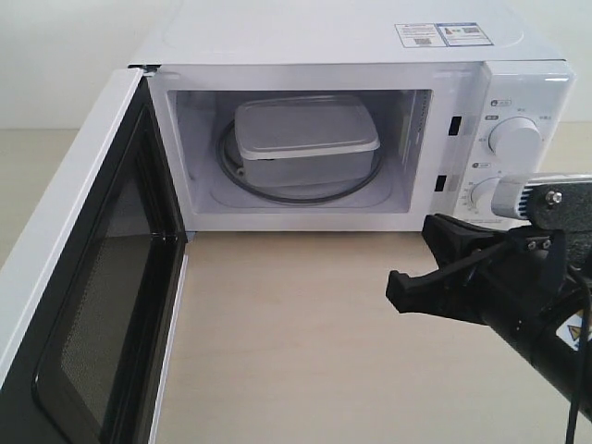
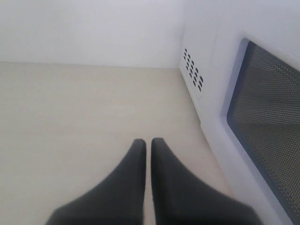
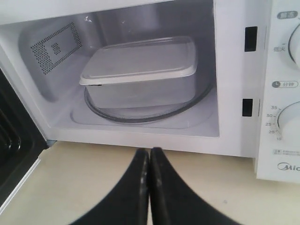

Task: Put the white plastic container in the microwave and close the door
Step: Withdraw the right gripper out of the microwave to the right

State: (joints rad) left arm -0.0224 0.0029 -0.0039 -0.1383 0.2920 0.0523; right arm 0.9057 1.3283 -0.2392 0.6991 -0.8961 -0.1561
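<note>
A pale wooden table (image 1: 296, 324) meets a plain white wall (image 2: 93, 28). The white container (image 1: 305, 139), translucent with a flat rimmed lid, sits on the glass turntable (image 1: 277, 192) inside the microwave (image 1: 324, 37), whose door (image 1: 74, 277) hangs wide open. The left claw (image 2: 147, 143) and the right claw (image 3: 149, 152) are both closed, holding nothing.

light bright, diffuse | whites washed out | shadows faint | left hand (image 2: 147, 142) base blurred near lens

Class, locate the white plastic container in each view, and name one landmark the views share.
Exterior view: white plastic container upper centre, inside the microwave.
Left wrist view: not in it.
Right wrist view: mid-frame, on the turntable.
Shared landmark: the open door.
</note>
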